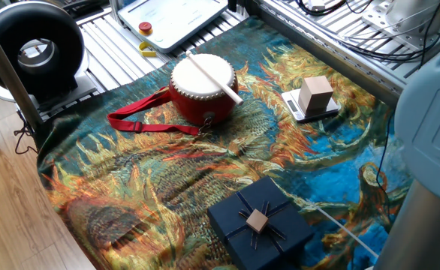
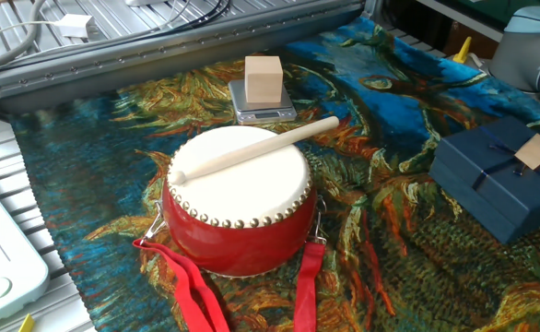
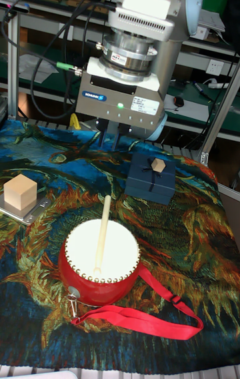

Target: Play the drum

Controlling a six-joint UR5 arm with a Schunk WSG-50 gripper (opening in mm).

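Note:
The drum point(image 1: 203, 94) stands on the patterned cloth, red-bodied with a cream skin and a studded rim point(image 2: 238, 217) point(image 3: 100, 279). A pale wooden stick point(image 1: 214, 77) point(image 2: 256, 148) point(image 3: 102, 235) lies loose across its head. Its red strap point(image 1: 141, 120) point(image 3: 147, 315) trails over the cloth. In the tall fixed view my gripper point(image 3: 111, 139) hangs high above the cloth, behind the drum and apart from it. Its two dark fingers point down with a small gap and hold nothing. The fixed views show only the arm's grey body point(image 1: 430, 112), not the fingers.
A dark blue gift box point(image 1: 259, 225) point(image 2: 496, 180) point(image 3: 151, 175) sits behind the drum under the gripper. A wooden cube point(image 1: 315, 94) point(image 2: 264, 78) point(image 3: 20, 193) rests on a small scale. Metal racks with cables border the cloth.

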